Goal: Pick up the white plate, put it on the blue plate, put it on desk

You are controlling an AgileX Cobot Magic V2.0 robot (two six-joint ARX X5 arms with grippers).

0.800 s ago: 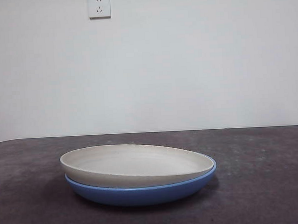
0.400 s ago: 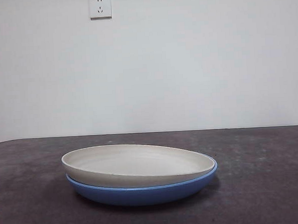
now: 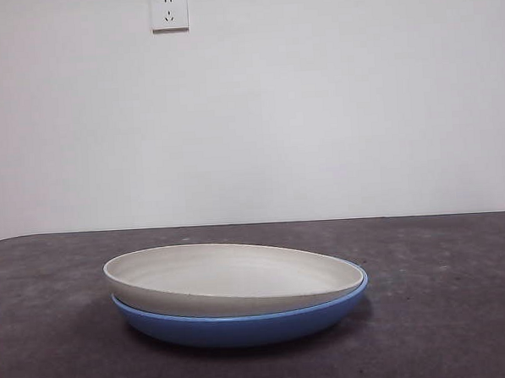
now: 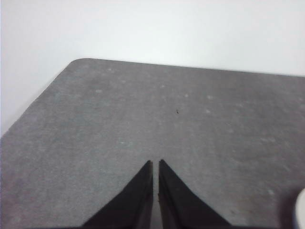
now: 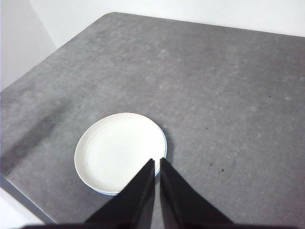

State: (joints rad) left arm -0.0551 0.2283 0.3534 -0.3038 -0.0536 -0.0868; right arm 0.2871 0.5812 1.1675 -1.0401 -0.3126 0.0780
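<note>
1. Behind my work surface stands a plain white wall (image 3: 316, 109), evenly lit and bare.
2. A white power socket (image 3: 169, 10) sits on it at about 11 o'clock, near the upper edge.

1. White wall (image 3: 316, 109) behind the table, plain, fills the upper front view.
2. White wall socket (image 3: 169, 10) mounted high on the wall, left of centre.

The front camera is looking level and close across the table (image 3: 462, 313) at the stacked plates, the right wrist camera is sharing them from high above, the left wrist camera is facing bare table
</note>
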